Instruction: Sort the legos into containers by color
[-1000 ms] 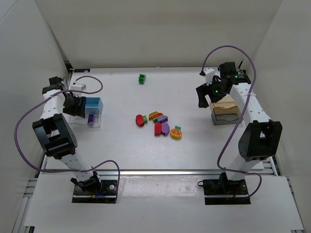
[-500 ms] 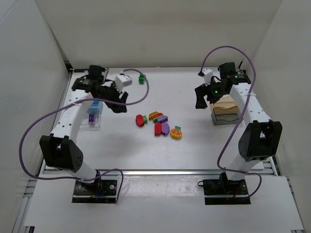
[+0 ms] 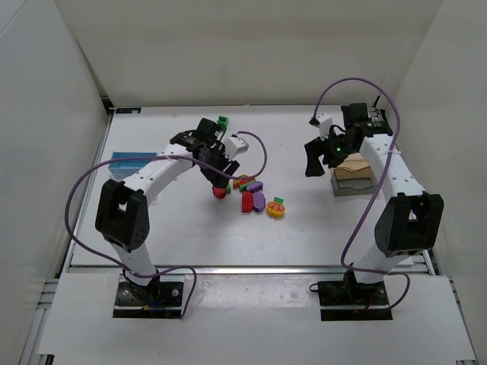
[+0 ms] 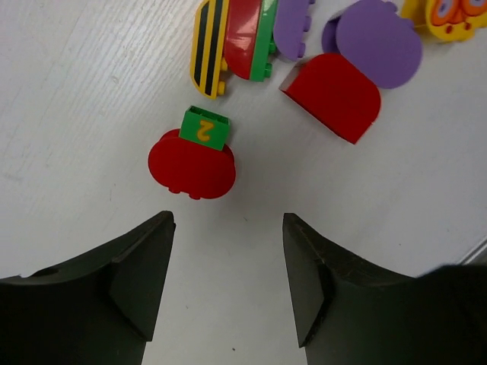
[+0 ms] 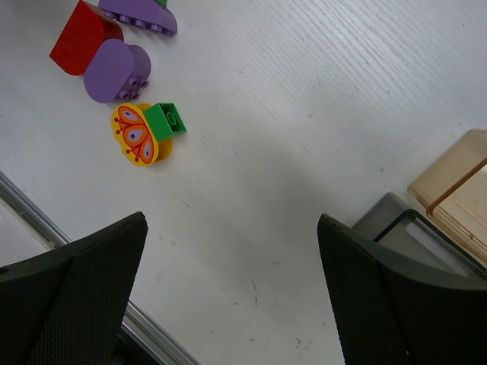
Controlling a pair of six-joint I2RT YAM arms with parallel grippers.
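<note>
The white table bears clustered legos, a lone green lego, and containers either side.

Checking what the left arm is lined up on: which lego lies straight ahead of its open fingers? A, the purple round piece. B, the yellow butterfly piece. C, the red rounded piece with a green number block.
C: in the left wrist view the red rounded piece, with the green number block against it, lies just ahead of the gap of the open left gripper.

One mark can be read: a yellow numeral 2 printed on the small green block, which touches the red rounded block.
</note>
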